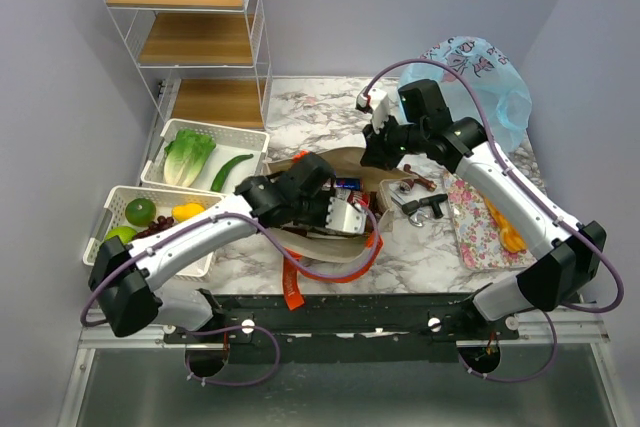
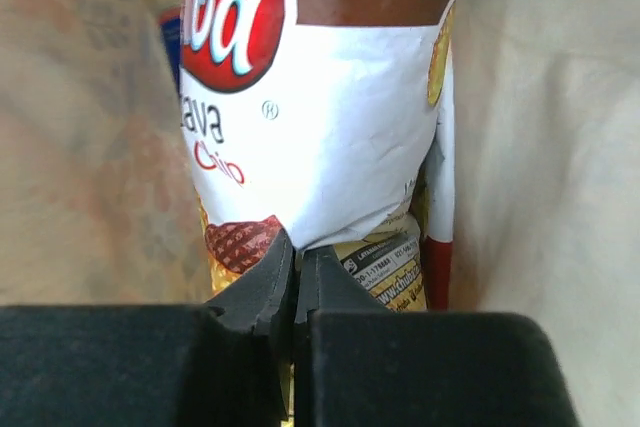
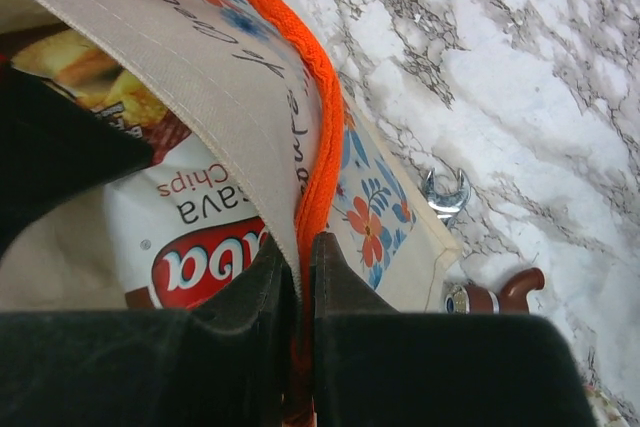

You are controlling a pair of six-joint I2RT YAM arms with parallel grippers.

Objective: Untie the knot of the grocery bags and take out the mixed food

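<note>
Left of centre in the overhead view, my left gripper (image 1: 352,215) is down inside the canvas tote (image 1: 318,245), jaws closed on the printed face of a snack packet (image 2: 340,127). I judge it light, crinkly and slick, its chips easily crushed. Just right of it, my right gripper (image 1: 380,152) pinches the tote's orange-trimmed rim, holding the soft, floppy cloth open. The blue plastic bag (image 1: 485,87) sits at upper right.

Robot test booth, bare grey walls (image 1: 350,7), marble-print table (image 1: 320,112), wire shelf (image 1: 195,39)
</note>
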